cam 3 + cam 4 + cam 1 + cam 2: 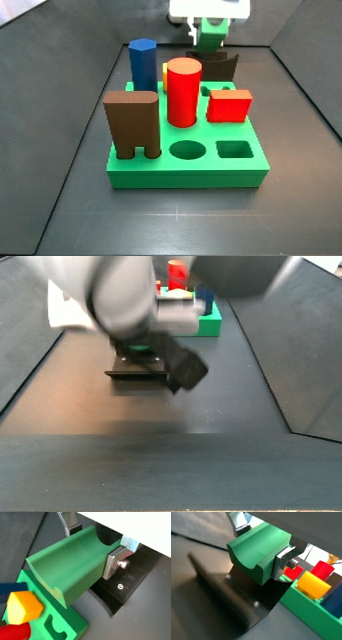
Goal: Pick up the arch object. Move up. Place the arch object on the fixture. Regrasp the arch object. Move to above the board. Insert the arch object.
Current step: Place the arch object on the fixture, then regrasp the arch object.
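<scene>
light: bright, even | shadows: soft | blur: arm [134,306] near a side camera, smeared | wrist views: sharp

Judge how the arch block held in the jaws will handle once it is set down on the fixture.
The arch object looks rigid, so the gripper clamped on its sides probably won't deform it. Its smooth faces may slip if the grip loosens. Flat outer faces suggest it should rest steadily on the fixture; resting on its notched end it might tip more easily.
</scene>
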Robot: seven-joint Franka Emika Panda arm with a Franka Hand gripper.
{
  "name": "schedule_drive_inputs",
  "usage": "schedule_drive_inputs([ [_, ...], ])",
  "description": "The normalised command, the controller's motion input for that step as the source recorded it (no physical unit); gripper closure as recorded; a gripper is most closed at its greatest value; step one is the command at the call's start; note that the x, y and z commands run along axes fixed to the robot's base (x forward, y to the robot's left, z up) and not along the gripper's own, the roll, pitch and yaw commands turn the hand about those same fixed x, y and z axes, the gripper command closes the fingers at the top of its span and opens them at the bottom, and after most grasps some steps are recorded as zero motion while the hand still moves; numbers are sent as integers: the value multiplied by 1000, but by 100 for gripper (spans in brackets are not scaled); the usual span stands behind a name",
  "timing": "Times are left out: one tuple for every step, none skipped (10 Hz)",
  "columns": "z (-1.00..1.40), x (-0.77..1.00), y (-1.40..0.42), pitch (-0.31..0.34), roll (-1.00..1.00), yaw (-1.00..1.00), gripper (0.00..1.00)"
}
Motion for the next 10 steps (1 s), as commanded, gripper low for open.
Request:
schedule_drive_inputs([
  [-1000, 186, 116, 33, -309, -101, 100],
  [-988, 195, 113, 27, -206, -91, 100],
  [-790, 159, 101, 27, -176, -87, 100],
  [-610, 132, 83, 24, -164, -82, 100],
  [-505, 98, 85, 26, -124, -71, 100],
  [-507, 80, 64, 21, -112, -65, 100],
  [-167, 0, -500, 0, 0, 0, 100],
  [0, 0, 0, 0, 0, 0, 0],
  [1000, 0, 0, 63, 52, -25, 0],
  [1000, -3, 2, 63, 60, -24, 0],
])
